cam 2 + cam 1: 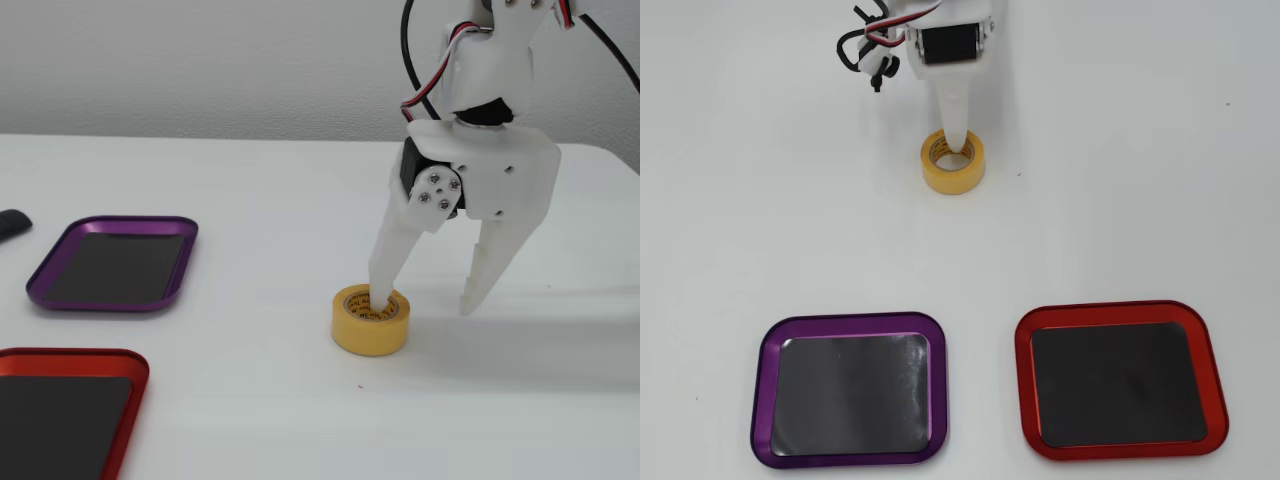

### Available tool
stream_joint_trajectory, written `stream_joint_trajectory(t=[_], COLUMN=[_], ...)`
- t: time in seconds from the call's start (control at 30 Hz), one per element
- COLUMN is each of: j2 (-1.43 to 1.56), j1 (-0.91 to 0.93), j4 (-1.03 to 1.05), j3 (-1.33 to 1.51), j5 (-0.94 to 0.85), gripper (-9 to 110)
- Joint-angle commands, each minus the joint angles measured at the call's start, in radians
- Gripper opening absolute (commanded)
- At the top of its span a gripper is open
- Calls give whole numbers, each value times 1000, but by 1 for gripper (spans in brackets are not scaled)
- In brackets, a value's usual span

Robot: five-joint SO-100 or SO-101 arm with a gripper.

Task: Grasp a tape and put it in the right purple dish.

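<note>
A white, smooth table [1120,200] is filling both views. On it, near the bottom of the overhead view, two square trays with rounded corners are lying flat and well apart from each other: the purple dish [764,352] on the left and the red tray [1022,350] on the right. In the fixed view the purple dish [180,262] is sitting farther back on the left and the red tray [130,375] is lying nearer, cut by the bottom edge. Both are showing shiny metallic rims and dark grey flat centres, and both are holding nothing.

The white plastic arm [495,80], with red, white and black wires looping by its motor, is reaching down over the far middle of the table. Its gripper [428,298] is standing spread: one finger is dipping into the hole of the tape, and the other is hanging outside it, to the right in the fixed view, clear of the roll. The jaws are gripping nothing yet.

The tape [954,173], a small yellow roll, is lying flat on the table, well apart from both trays. Its cardboard core is carrying dark print too small to read.
</note>
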Motion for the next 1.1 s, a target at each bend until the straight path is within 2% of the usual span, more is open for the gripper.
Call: stream_joint_trajectory(t=[0.0, 0.5, 0.6, 0.77, 1.07], j2=[3, 2, 2, 3, 127], j1=[-6, -6, -6, -6, -12], j4=[-18, -187, -190, -207, -109], j3=[0, 155, 155, 155, 26], j5=[-6, -8, -17, -55, -51], gripper=[22, 21, 15, -1, -1])
